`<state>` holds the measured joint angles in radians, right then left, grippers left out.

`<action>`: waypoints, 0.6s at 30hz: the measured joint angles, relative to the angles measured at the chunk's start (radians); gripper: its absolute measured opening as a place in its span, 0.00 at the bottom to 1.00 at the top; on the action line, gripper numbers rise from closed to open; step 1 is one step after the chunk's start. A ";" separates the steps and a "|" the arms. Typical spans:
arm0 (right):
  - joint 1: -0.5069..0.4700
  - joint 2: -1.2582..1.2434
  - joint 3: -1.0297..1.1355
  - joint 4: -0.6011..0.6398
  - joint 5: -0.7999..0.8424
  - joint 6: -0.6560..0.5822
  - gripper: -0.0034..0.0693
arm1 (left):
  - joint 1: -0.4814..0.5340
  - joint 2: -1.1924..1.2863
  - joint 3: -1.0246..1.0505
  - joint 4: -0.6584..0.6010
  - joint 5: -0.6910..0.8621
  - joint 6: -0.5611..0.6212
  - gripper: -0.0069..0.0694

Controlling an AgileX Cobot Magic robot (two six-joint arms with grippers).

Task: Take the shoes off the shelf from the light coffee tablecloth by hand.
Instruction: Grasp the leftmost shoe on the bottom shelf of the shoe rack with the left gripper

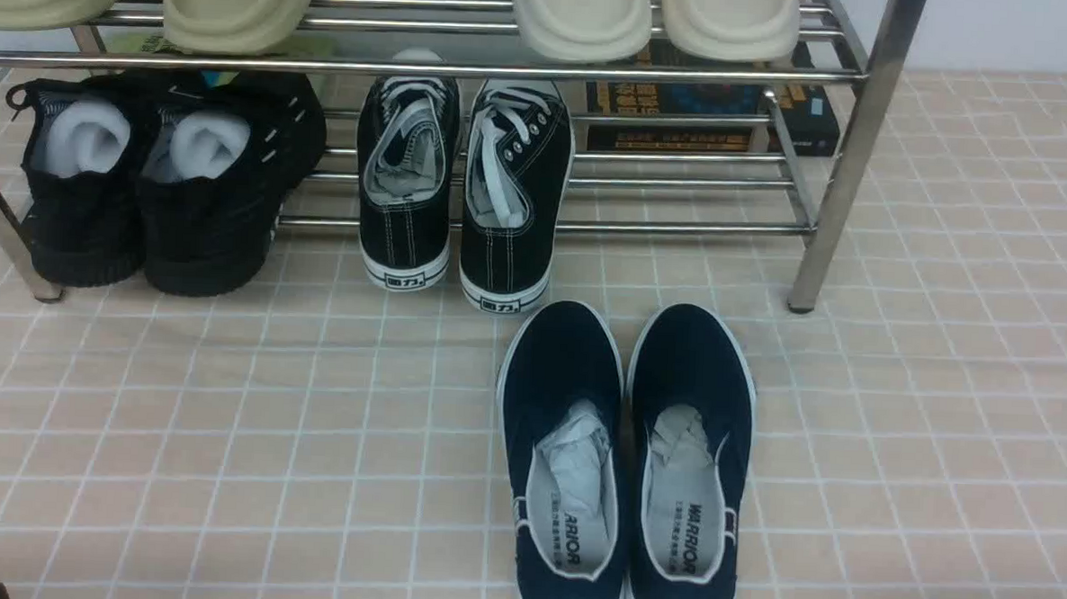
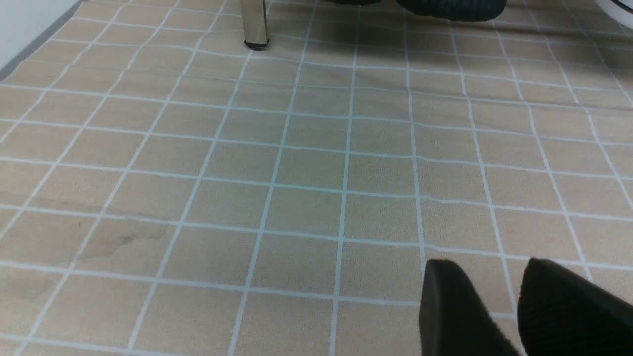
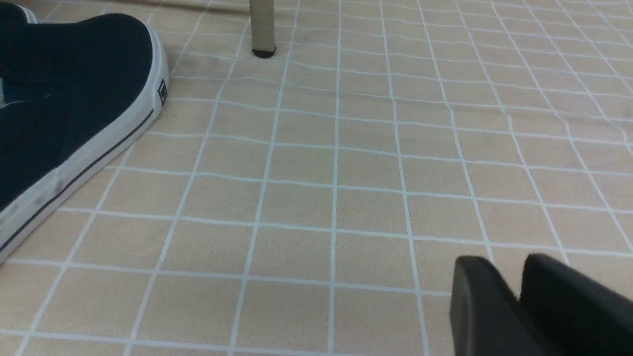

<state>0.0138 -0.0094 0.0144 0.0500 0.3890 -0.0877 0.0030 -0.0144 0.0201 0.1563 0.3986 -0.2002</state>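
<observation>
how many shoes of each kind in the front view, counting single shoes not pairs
all-black knit sneakers: 2
black canvas lace-ups: 2
navy slip-ons: 2
pale slides: 4
total: 10

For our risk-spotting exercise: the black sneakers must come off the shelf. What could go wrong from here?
1. The sneakers sit tight against the shelf leg, so a reach might strike it.
2. The lace-ups stand close by and could be knocked or grabbed instead.
3. The upper bar leaves little headroom for lifting.
</observation>
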 joint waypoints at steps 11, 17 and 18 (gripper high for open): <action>0.000 0.000 0.000 0.001 0.000 0.000 0.27 | 0.000 0.000 0.000 0.000 0.000 0.000 0.41; 0.000 0.000 0.000 0.001 0.000 0.000 0.28 | 0.000 0.000 0.000 0.000 0.000 0.000 0.41; 0.000 0.000 0.000 0.001 0.000 0.000 0.28 | 0.000 0.000 0.000 0.000 0.000 0.000 0.41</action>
<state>0.0138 -0.0094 0.0144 0.0509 0.3890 -0.0877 0.0030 -0.0144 0.0201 0.1563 0.3986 -0.2002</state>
